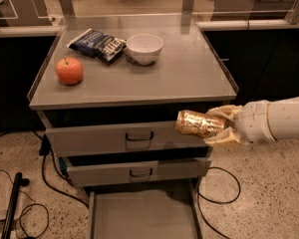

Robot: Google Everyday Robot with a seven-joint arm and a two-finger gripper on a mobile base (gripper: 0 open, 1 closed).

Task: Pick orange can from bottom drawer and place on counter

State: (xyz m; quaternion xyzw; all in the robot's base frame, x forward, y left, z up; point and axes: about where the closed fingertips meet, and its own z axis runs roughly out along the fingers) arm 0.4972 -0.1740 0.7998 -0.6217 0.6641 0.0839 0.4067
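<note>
The orange can [199, 123], shiny orange-gold, lies sideways in my gripper [220, 126]. The gripper comes in from the right on a white arm and is shut on the can, its cream fingers [225, 139] above and below it. It holds the can in the air in front of the top drawer, just below the counter's front right edge. The counter [184, 68] is the flat grey cabinet top. The bottom drawer [142, 215] is pulled open at the bottom of the view, and its grey floor shows nothing in it.
On the counter's left half stand an orange-red apple [70, 70], a dark blue chip bag [97, 44] and a white bowl [144, 48]. The two upper drawers [124, 139] are shut. Black cables [50, 183] lie on the speckled floor.
</note>
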